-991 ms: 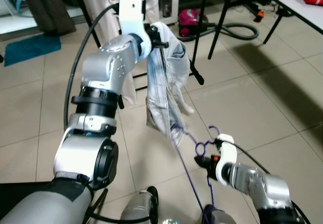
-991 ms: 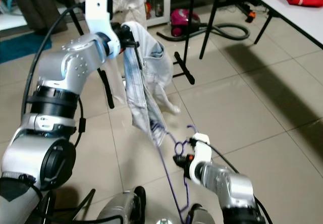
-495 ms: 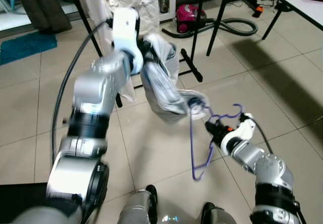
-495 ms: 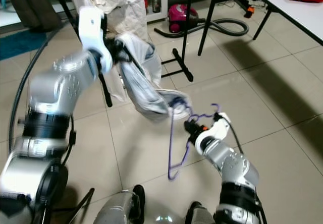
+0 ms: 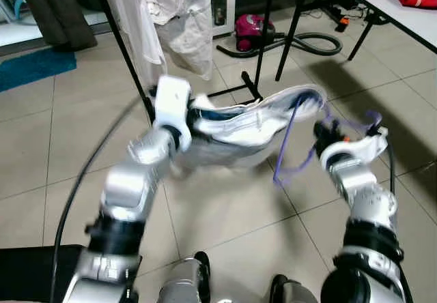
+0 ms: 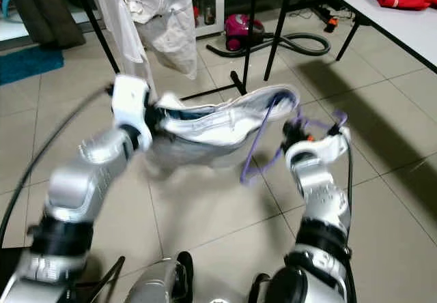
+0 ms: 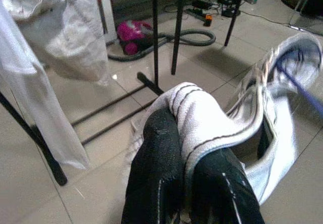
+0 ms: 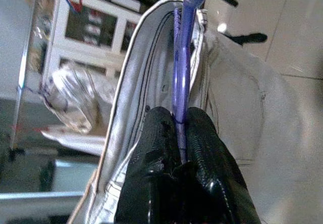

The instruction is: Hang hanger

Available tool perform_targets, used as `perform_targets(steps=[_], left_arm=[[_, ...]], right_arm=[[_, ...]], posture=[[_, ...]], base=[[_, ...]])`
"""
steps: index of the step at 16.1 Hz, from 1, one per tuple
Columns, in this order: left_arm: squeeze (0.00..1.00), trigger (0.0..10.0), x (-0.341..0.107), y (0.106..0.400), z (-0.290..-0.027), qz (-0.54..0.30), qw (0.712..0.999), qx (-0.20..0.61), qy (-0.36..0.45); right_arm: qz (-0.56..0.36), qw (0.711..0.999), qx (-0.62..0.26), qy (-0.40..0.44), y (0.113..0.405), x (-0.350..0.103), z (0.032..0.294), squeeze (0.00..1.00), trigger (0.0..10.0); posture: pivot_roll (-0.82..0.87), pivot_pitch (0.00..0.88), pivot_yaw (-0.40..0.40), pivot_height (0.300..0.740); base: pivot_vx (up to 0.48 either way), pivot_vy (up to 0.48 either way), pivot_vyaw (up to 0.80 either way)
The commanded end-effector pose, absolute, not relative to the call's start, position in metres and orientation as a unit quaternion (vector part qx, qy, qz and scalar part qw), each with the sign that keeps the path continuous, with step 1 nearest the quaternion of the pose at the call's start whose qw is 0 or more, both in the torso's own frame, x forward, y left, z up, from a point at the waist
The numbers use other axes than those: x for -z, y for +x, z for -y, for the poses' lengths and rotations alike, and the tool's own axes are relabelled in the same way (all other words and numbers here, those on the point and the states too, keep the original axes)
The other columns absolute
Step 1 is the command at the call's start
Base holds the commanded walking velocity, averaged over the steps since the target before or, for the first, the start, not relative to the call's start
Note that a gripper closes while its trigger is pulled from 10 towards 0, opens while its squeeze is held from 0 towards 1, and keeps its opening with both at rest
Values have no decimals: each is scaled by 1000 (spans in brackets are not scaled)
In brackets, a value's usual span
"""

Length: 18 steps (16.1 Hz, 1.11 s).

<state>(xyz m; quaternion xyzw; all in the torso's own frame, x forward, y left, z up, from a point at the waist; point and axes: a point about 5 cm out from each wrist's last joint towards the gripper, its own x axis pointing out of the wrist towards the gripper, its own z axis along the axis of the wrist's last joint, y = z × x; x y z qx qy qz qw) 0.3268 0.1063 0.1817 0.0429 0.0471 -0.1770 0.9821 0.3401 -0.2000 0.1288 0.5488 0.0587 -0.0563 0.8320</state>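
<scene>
Left gripper clamped on pale garment, stretched level above tiled floor; right gripper pinched on purple hanger entering garment's far end.

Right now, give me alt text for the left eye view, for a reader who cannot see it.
Two silver robot arms hold a pale white-grey garment stretched between them above a tiled floor: the left gripper clamps one end, while the right gripper holds a thin purple wire hanger threaded into the other. Behind stand a black clothes rack with hanging white clothing and a pink vacuum cleaner.
</scene>
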Motion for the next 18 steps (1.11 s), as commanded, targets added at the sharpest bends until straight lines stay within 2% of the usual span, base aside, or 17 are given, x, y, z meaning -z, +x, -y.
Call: perform_targets(steps=[1, 6, 8, 9, 15, 18], left_arm=[[0, 0, -193, 320, -100, 18, 978, 191, 79], [0, 0, -176, 303, -70, 70, 947, 279, 144], [0, 0, -166, 292, -55, 91, 923, 337, 165], [0, 0, -163, 290, -53, 87, 920, 346, 164], [0, 0, -146, 296, -55, 67, 924, 337, 168], [0, 0, -142, 299, -58, 67, 927, 331, 163]], right_arm=[[-34, 819, 89, 565, 343, -135, 211, 0, 10000], [-29, 800, 127, 586, 358, -143, 205, 0, 10000], [-8, 781, 148, 607, 372, -158, 207, 0, 10000], [-5, 774, 157, 613, 375, -161, 209, 0, 10000], [-2, 753, 179, 634, 387, -170, 204, 0, 10000], [-4, 757, 180, 628, 388, -169, 202, 0, 10000]], posture=[[63, 92, 32, 740], [49, 75, 35, 740], [47, 68, 39, 740], [47, 66, 42, 740], [48, 67, 44, 740], [56, 74, 47, 740]], base=[[0, 0, 0], [0, 0, 0], [0, 0, 0], [0, 0, 0], [0, 0, 0], [0, 0, 0]])
